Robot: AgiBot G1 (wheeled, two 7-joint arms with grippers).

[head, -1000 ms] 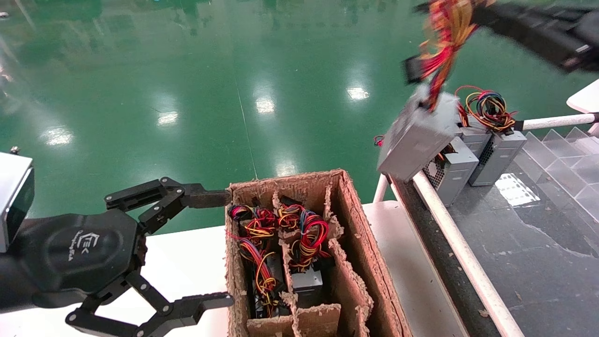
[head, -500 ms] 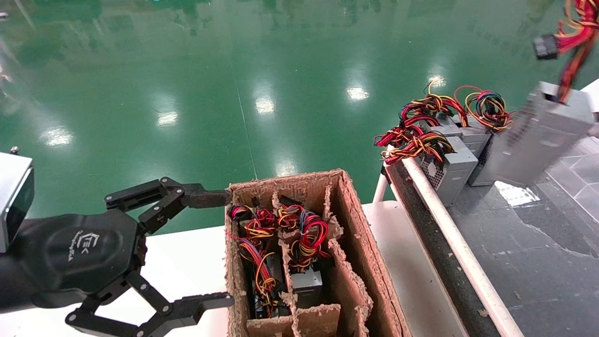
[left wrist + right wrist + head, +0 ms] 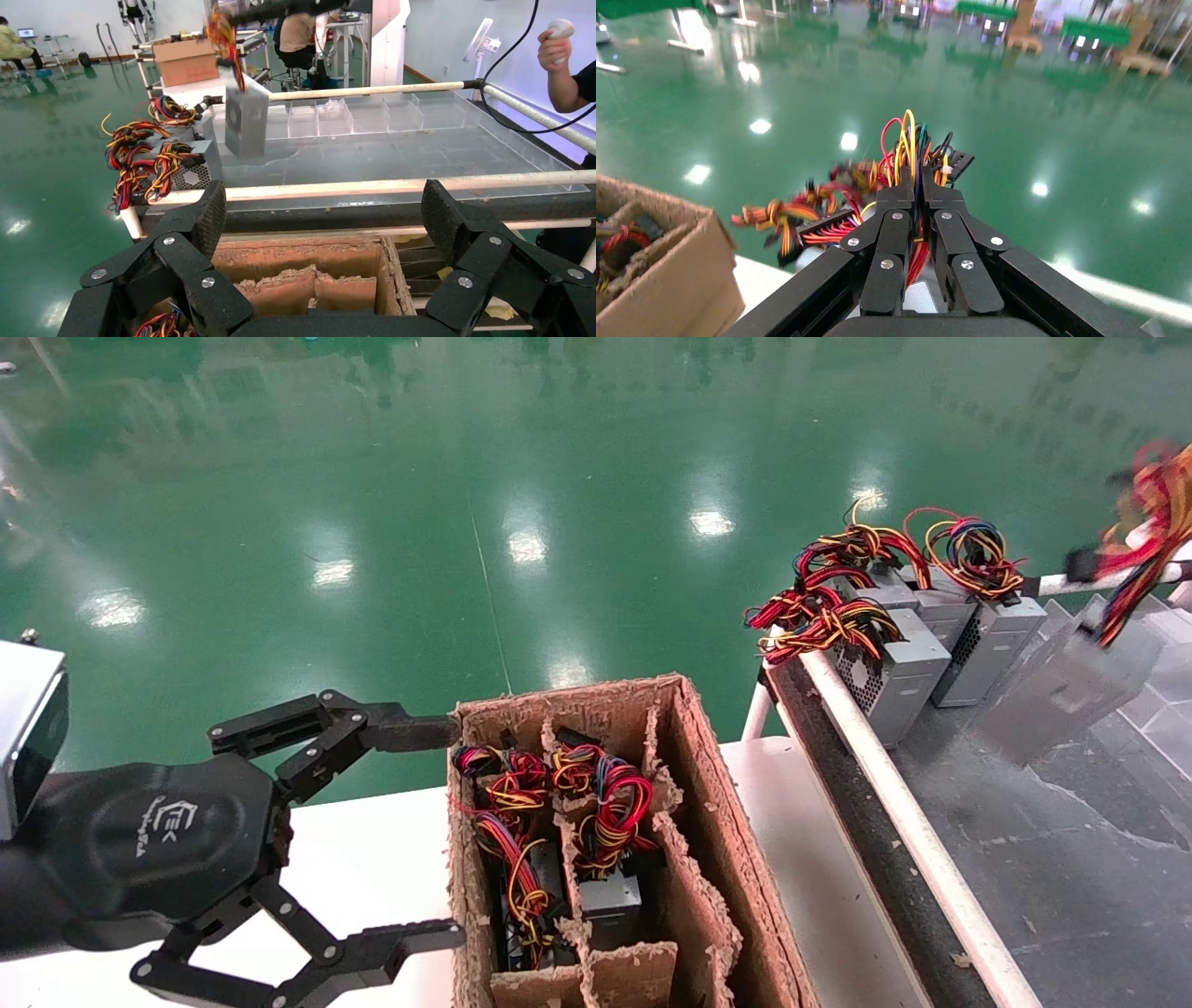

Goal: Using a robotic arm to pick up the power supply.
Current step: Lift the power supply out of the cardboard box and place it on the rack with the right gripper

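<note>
Right gripper (image 3: 918,210) has its fingers clamped on the wire bundle (image 3: 905,158); the power supply (image 3: 1062,686) hangs below them, probably airborne. Left gripper's (image 3: 424,831) fingers apart.

Left pincer (image 3: 438,831): matte black with a fine grainy finish, rounded palm housing bearing a small white logo, fingers (image 3: 400,733) built from flat jointed links pinned with silver round-head screws, flat dark tip pads. A grey, box-shaped camera housing (image 3: 28,728) with a dark face sits at its wrist. Right pincer (image 3: 917,200): same black grainy link construction, two silver screws visible on each inner link and one on each outer link, links widening into broad black bars toward the palm.
</note>
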